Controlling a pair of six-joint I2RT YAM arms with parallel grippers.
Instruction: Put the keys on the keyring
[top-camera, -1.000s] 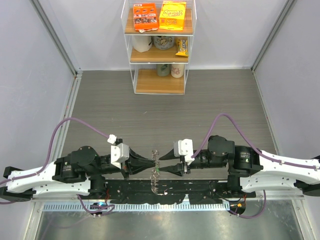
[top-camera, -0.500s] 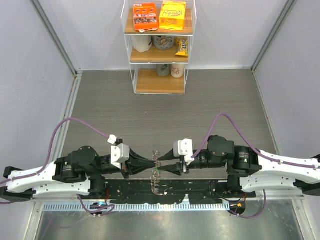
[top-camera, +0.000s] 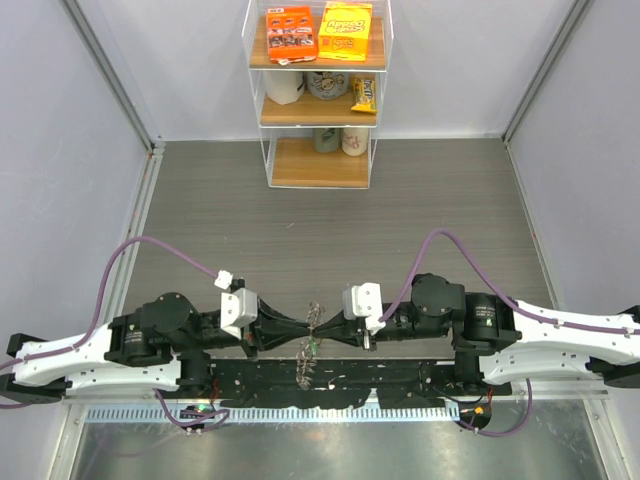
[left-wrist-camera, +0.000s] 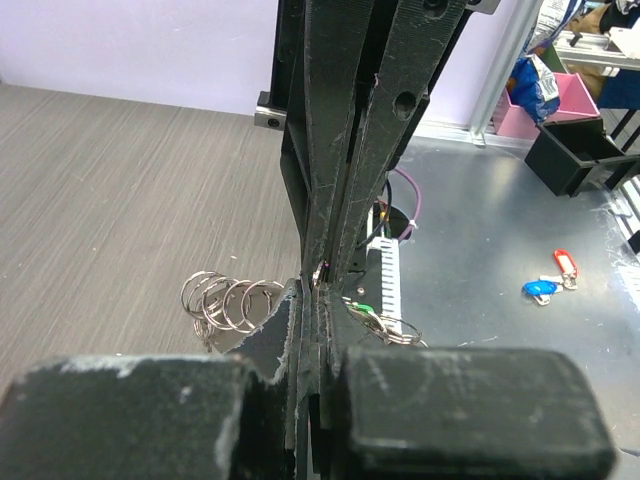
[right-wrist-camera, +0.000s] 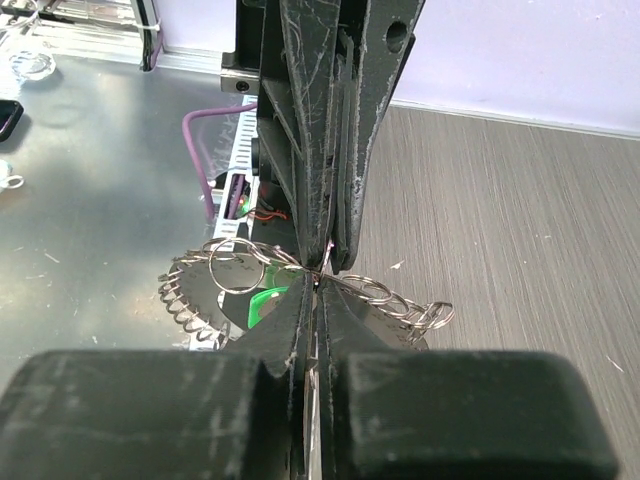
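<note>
- From the top, your left gripper (top-camera: 299, 331) and your right gripper (top-camera: 326, 328) meet tip to tip, high over the near edge of the table (top-camera: 330, 210).
- Both are closed. The keyring (top-camera: 312, 320) is pinched where the two tips meet.
- A green key (top-camera: 313, 347) hangs just under that spot.
- In the left wrist view, your left gripper is squeezed tight on the keyring's wire. The right gripper comes down from the top and touches the same place.
- Silver loops stick out to the left. The green key sits just to the right.
- Blue and red tags (left-wrist-camera: 548, 283) lie close together on the shiny metal.
- In the right wrist view, your right gripper is clamped on the keyring too.
- Loops fan out on both sides. The green key lies low on the left, just beside the tips.
- You cannot tell if the green key is on the ring.
</note>
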